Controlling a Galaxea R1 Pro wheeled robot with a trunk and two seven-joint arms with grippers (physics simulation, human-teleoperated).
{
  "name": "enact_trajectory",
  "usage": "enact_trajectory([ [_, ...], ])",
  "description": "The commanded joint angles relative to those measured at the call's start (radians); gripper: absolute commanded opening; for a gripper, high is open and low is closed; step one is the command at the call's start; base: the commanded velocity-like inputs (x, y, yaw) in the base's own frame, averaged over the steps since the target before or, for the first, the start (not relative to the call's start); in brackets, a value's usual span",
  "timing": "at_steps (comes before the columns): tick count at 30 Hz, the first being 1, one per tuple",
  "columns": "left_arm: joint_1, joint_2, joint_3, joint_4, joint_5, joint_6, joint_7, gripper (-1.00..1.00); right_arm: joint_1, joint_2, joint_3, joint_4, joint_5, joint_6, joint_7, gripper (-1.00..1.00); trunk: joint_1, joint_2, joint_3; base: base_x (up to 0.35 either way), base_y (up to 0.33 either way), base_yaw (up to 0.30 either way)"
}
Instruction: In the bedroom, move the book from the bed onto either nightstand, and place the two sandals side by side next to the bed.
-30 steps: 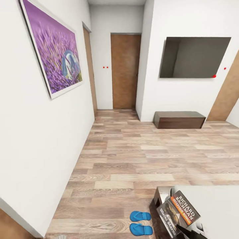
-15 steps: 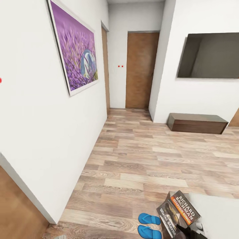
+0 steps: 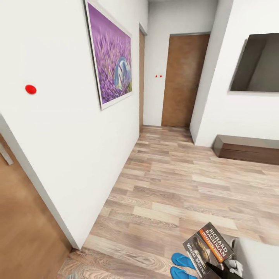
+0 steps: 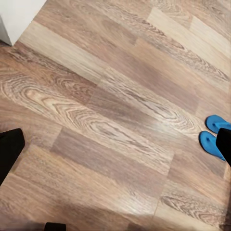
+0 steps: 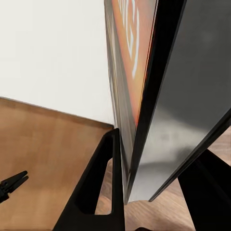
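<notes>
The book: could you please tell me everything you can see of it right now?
The book is a thick hardcover with a dark cover, an orange band, white "Richard Bachman" lettering and a central picture. It is held tilted off the floor, cover toward the head camera, low at that view's right. In the right wrist view it stands edge-on, pinched between the right gripper's dark fingers.

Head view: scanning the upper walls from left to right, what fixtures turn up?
Small round red marker on the white wall → framed purple lavender-field picture → brown wooden door at the end of the hall → dark flat wall-mounted screen, cut by the right edge.
</notes>
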Motion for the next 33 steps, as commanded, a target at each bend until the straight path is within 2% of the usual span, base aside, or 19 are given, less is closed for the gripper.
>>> enact_trajectory([
  [1,-0.001,-0.003,-0.008,0.002,0.009,-0.003,0.0,1.0,-0.002,0.0,0.003,0.003,-0.005,-0.007,0.004,-1.0,0.0,-0.001,-0.002,0.0,0.0,0.271],
  [4,-0.001,-0.01,-0.021,0.002,-0.018,-0.003,0.052,1.0,-0.002,0.0,0.001,0.003,-0.005,-0.007,0.0,-1.0,0.0,-0.001,-0.003,0.0,0.0,0.27],
  [7,-0.001,-0.024,-0.04,0.003,-0.09,-0.003,0.15,1.0,-0.002,0.0,0.001,0.003,-0.005,-0.007,-0.002,-1.0,0.0,-0.001,-0.005,0.0,0.0,0.27],
  [10,-0.001,-0.044,-0.045,0.003,-0.145,-0.003,0.196,1.0,-0.002,0.0,0.0,0.003,-0.005,-0.007,-0.002,-1.0,0.0,-0.001,-0.006,0.0,0.0,0.269],
  [13,-0.001,-0.051,-0.045,0.003,-0.162,-0.003,0.208,1.0,-0.002,0.0,0.0,0.003,-0.005,-0.007,-0.003,-1.0,0.0,-0.001,-0.008,0.0,0.0,0.178],
  [20,-0.001,-0.054,-0.045,0.003,-0.167,-0.003,0.212,1.0,-0.002,0.002,-0.001,0.006,-0.005,-0.006,-0.017,-1.0,0.0,-0.001,-0.008,0.0,0.0,0.027],
  [21,-0.001,-0.054,-0.045,0.003,-0.168,-0.003,0.212,1.0,-0.002,0.003,-0.003,0.007,-0.006,-0.006,-0.036,-1.0,0.0,-0.001,-0.008,0.0,0.0,0.004],
  [23,-0.001,-0.054,-0.045,0.003,-0.169,-0.003,0.212,1.0,-0.002,0.003,-0.006,0.007,-0.009,0.012,-0.145,-1.0,0.0,-0.001,-0.008,0.0,0.0,0.002],
  [29,-0.001,-0.054,-0.046,0.003,-0.17,-0.003,0.212,1.0,-0.003,0.003,-0.005,0.004,-0.01,0.05,-0.255,-1.0,0.0,-0.001,-0.008,0.0,0.0,0.0],
  [30,-0.001,-0.054,-0.046,0.003,-0.17,-0.003,0.212,1.0,-0.003,0.004,-0.004,0.001,-0.009,0.05,-0.297,-1.0,0.0,-0.001,-0.008,0.0,0.0,0.0],
  [33,-0.001,-0.054,-0.047,0.003,-0.17,-0.003,0.212,1.0,-0.003,0.005,0.0,-0.044,-0.005,0.049,-0.486,-1.0,0.0,-0.001,-0.008,0.0,0.0,0.0],
])
